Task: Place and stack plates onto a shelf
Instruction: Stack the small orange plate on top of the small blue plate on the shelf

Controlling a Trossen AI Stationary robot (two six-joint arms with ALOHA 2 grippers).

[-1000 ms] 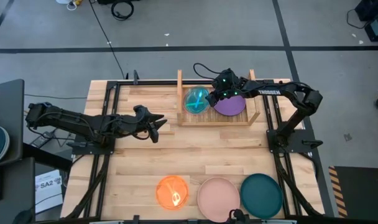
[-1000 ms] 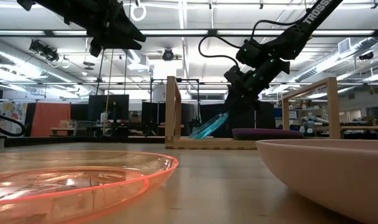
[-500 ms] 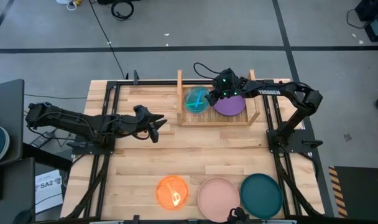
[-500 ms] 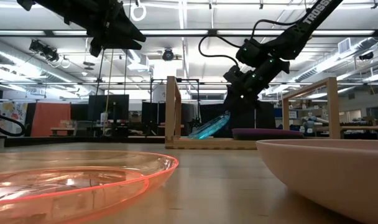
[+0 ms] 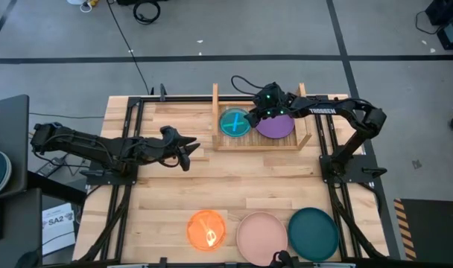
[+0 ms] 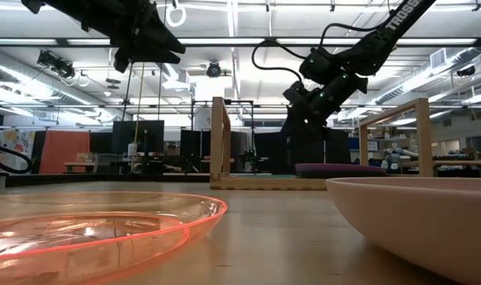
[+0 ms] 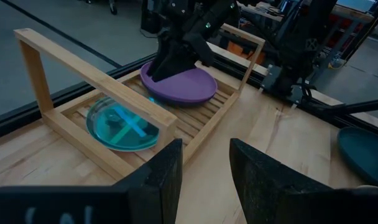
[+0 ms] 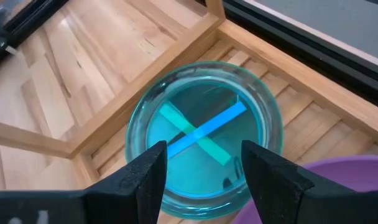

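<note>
Up at the top centre of the high view, the right gripper [image 5: 258, 113] hangs with fingers spread over the shelf [image 5: 301, 144]. A blue translucent plate [image 5: 235, 123] lies flat beside the purple plate [image 5: 277, 126]. From table height the blue plate is hidden behind the shelf rail. At left the left gripper [image 5: 189, 152] waits, fingers apart. Along the bottom edge sit the orange plate [image 5: 206, 228], pink plate [image 5: 261, 235] and teal plate [image 5: 314, 231].

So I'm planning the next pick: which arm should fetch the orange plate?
Left, probably: its claw hovers mid-table, nearer the orange plate. The right claw is over the shelf.
</note>
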